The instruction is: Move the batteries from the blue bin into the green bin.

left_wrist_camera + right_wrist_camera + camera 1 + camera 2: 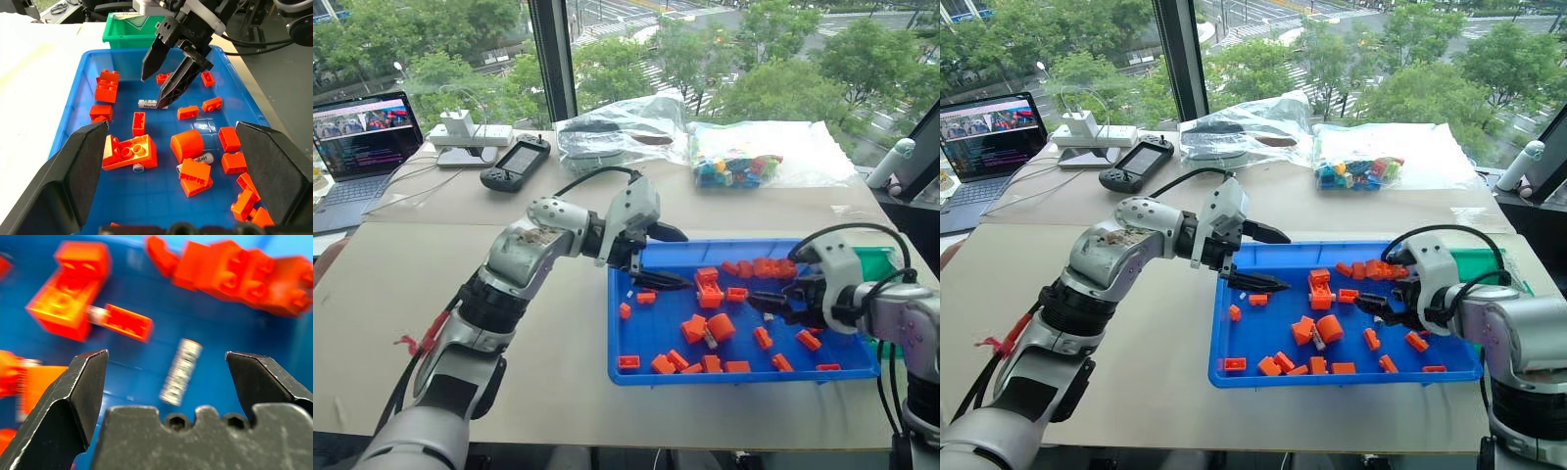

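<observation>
While our right gripper hangs over the blue bin, its jaws spread with nothing between them, one battery lies on the bin floor just below – free of the orange bricks (a second battery sits half tucked under a brick nearer the middle). Our left gripper hovers above the bin's left end, jaws apart and empty. Beyond the blue bin's far right end, the green bin stands on the table.

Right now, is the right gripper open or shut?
Open: the right gripper has fingers spread either side of a battery lying in the blue bin.
</observation>
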Robot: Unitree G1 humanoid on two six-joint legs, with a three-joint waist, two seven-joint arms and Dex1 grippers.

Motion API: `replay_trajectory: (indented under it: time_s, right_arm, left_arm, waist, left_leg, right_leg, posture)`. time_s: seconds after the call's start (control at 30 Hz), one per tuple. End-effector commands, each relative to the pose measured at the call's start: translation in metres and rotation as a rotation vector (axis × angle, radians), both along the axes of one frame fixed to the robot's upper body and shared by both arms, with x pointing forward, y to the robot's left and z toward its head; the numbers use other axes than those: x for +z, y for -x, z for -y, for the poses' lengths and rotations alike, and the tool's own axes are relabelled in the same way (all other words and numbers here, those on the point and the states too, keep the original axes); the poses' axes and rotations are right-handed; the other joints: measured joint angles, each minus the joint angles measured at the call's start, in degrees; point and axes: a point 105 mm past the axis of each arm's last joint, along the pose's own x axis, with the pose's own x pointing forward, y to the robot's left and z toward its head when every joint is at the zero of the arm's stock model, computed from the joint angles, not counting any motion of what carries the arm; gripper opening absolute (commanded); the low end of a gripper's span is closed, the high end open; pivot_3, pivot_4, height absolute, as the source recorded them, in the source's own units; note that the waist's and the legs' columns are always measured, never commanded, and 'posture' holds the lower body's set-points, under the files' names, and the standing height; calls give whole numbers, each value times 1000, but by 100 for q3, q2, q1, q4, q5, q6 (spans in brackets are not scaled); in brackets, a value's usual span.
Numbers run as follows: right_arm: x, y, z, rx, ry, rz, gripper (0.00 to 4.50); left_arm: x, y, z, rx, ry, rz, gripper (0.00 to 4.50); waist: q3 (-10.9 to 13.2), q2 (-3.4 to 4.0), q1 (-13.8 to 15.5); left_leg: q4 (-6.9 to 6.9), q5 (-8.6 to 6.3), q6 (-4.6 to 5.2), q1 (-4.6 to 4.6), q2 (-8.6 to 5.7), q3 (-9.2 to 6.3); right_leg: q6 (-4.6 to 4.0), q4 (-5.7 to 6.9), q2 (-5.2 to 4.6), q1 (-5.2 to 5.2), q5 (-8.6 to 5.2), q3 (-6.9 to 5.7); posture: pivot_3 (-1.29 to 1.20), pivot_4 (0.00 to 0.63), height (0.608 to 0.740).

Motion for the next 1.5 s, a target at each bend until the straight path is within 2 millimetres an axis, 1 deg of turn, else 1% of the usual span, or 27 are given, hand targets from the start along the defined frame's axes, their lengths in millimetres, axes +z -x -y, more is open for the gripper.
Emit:
replay_trajectory:
  time_s: [0.03,0.13,0.2,0.33,0.43,0.53,0.57,0.6,0.77,0.8,0.87,0.93,1.03,1.13,1.2,1.27,1.37,1.47,1.5]
  right_arm:
    - [-1,2,2,-39,23,21,4474]
    - [-9,3,2,-64,13,3,4474]
    - [-19,4,-1,-73,5,-21,4474]
    - [-29,3,-6,-85,-11,-42,4474]
    - [-33,4,-6,-95,15,-55,3740]
    - [-33,3,-5,-103,24,-54,2690]
    - [-33,3,-5,-103,24,-54,2446]
    - [-33,3,-5,-102,25,-53,2007]
    - [-28,1,-6,-95,23,-39,379]
    - [-26,0,-6,-93,21,-32,240]
    - [-21,-1,-6,-89,18,-17,240]
    - [-8,-5,-5,-74,10,20,240]
    - [13,-9,-12,-27,-46,79,240]
    - [27,-10,-10,-9,-53,116,240]
    - [46,-9,-1,-16,-50,161,240]
    - [64,-7,10,-30,-39,197,240]
    - [85,-2,28,-65,-12,223,240]
    - [103,7,51,-132,43,230,240]
    - [107,11,62,-171,70,221,240]
  left_arm:
    - [17,5,2,-26,39,31,4500]
    - [20,6,1,-30,47,26,4500]
    - [21,7,1,-33,51,18,4500]
    - [19,11,-3,-48,27,-7,4500]
    - [14,11,-10,-46,-20,-4,4500]
    - [19,3,-21,2,-25,10,4500]
    - [22,0,-24,23,-13,14,4500]
    - [24,-4,-29,49,-2,17,4500]
    - [24,-14,-49,131,-2,14,4500]
    - [26,-15,-53,143,4,15,4500]
    - [30,-17,-58,159,25,8,4500]
    - [32,-14,-66,161,31,-2,4500]
    - [31,-13,-79,173,34,-7,4500]
    - [29,-8,-85,169,49,-9,4500]
    - [32,-2,-85,153,137,-1,4500]
    - [30,2,-88,147,194,18,4500]
    - [17,3,-95,161,186,7,4500]
    - [11,5,-94,159,198,-6,4500]
    - [7,6,-93,150,186,-5,4500]
  waist:
    - [0,0,-5]
    - [0,0,-26]
    - [0,0,-24]
    - [0,1,-24]
    - [0,0,-28]
    - [-1,1,-27]
    - [-1,1,-24]
    - [0,1,-23]
    - [-1,1,-26]
    - [-1,1,-27]
    - [0,1,-25]
    - [0,1,-29]
    - [0,2,-46]
    - [0,2,-51]
    - [0,2,-38]
    - [0,2,-15]
    - [0,2,-1]
    - [0,2,-6]
    - [0,2,-8]
  left_leg:
    - [0,0,0,0,1,-1]
    - [-1,0,0,0,2,-1]
    - [-1,0,0,0,3,-1]
    - [-2,0,0,0,2,-2]
    - [-2,0,0,0,2,-2]
    - [-3,0,0,1,4,-3]
    - [-3,0,0,1,3,-3]
    - [-2,0,0,1,3,-3]
    - [-2,0,1,1,4,-3]
    - [-2,0,1,1,4,-3]
    - [-3,0,1,1,4,-3]
    - [-3,0,1,1,3,-3]
    - [-6,0,1,1,6,-1]
    - [-7,0,1,1,8,-2]
    - [-8,0,1,1,8,-2]
    - [-9,0,1,-2,4,1]
    - [-9,-1,2,-3,5,2]
    - [-13,-1,2,-3,6,4]
    - [-13,-1,2,-3,6,6]
  right_leg:
    - [0,0,2,0,0,0]
    - [0,1,2,-1,0,0]
    - [0,0,4,-1,0,0]
    - [0,0,3,-2,0,0]
    - [0,1,4,-2,0,0]
    - [0,-1,6,-2,0,0]
    - [0,-1,6,-2,0,0]
    - [0,-1,5,-1,0,0]
    - [0,-1,6,-2,0,0]
    - [0,-1,6,-2,0,0]
    - [0,-1,6,-3,0,0]
    - [0,-1,5,-3,0,0]
    - [0,-1,7,-9,0,1]
    - [0,0,9,-9,0,1]
    - [0,1,7,-8,0,1]
    - [0,1,-2,-8,0,0]
    - [0,-2,-3,-7,0,-3]
    - [0,-5,-2,-7,0,-4]
    - [0,-6,-3,-7,0,-2]
  posture:
    - [0,150,732]
    - [0,150,732]
    - [0,150,732]
    - [0,150,732]
    - [0,150,732]
    - [0,150,732]
    - [0,150,732]
    - [0,150,732]
    - [0,150,732]
    - [0,150,732]
    - [0,150,732]
    - [0,150,732]
    - [0,150,732]
    - [0,150,732]
    - [0,150,732]
    - [0,150,732]
    - [0,150,732]
    - [0,150,732]
    - [0,150,732]
